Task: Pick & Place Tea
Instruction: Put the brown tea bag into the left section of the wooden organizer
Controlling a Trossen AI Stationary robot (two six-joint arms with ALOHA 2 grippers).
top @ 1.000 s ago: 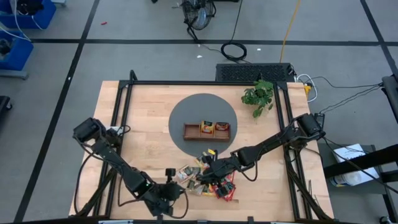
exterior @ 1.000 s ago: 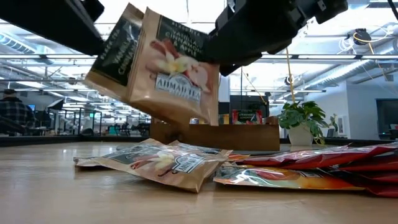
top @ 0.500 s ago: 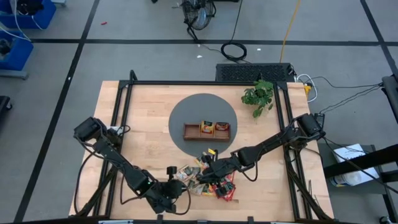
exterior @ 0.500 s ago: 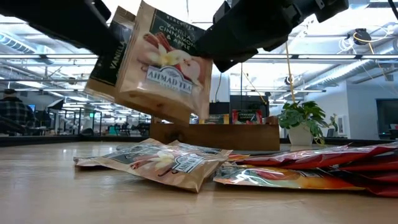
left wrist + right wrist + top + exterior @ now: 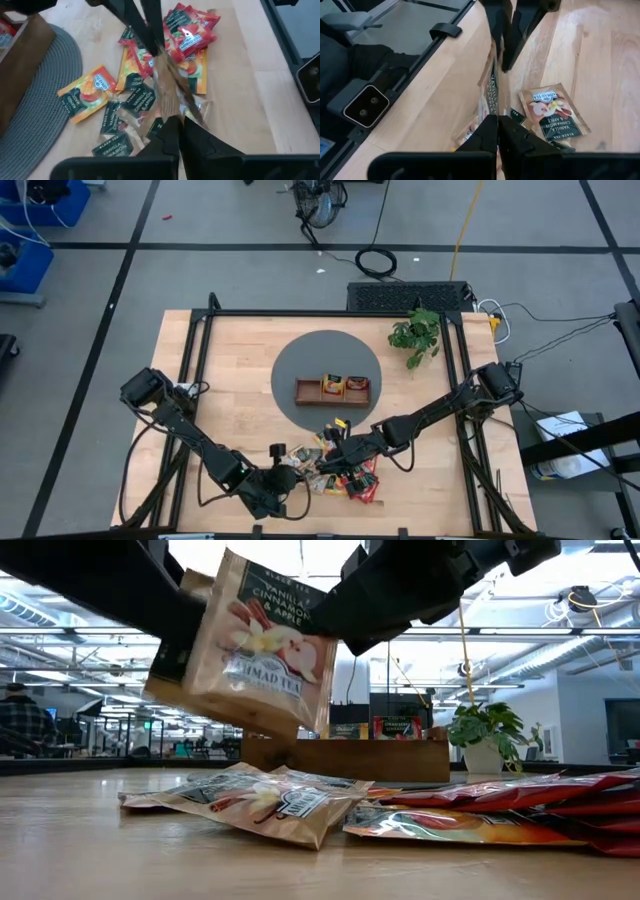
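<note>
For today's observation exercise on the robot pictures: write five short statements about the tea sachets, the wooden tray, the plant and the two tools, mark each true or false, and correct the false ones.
1. Both tools pinch the same lifted sachets. True: the left tool and the right tool grip from opposite edges.
2. The lifted sachets rest on the table. False: they hang above the pile of sachets.
3. The wooden tray sits on a round grey mat. True.
4. The plant stands inside the tray. False: it stands apart, near the table's far right corner.
5. All loose sachets are red. False: some are orange, and some are brown vanilla ones.
</note>
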